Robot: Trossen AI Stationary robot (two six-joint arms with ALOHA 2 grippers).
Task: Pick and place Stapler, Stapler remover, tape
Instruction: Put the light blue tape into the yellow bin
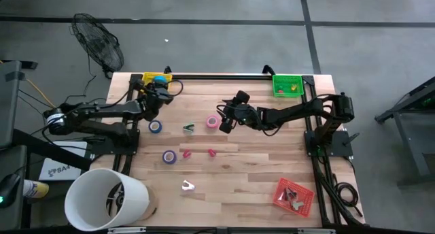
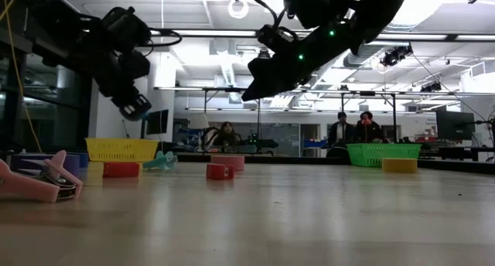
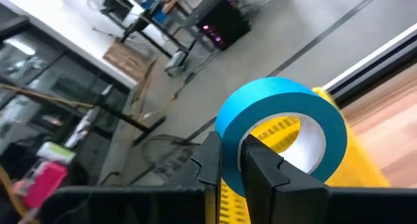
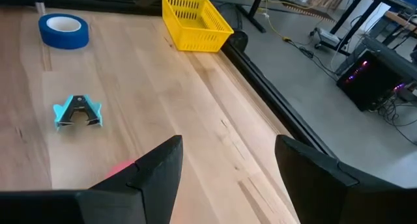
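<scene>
Wooden tabletop (image 1: 238, 173), lab room beyond. Left pincer (image 3: 232, 160): clamped on the blue tape roll (image 3: 281, 129), carried directly above the yellow basket (image 1: 153, 78) at the far-left corner. Right pincer (image 4: 225, 162): spread wide, empty, hovering mid-table beside the pink tape roll (image 1: 213, 122).

Left arm reaches from its base at the table's left edge toward the far left corner, forearm roughly level. Left gripper (image 1: 159, 89) is raised off the table, fingers (image 3: 210, 160) pinched on a roll of blue tape (image 3: 280, 126) (one finger inside the ring, one outside).

Right arm stretches from its base at the right edge across toward table centre, elbow bent, wrist angled down. Right gripper (image 1: 222, 120) hangs above the surface, fingers (image 4: 159, 165) spread wide, nothing between them.
</scene>
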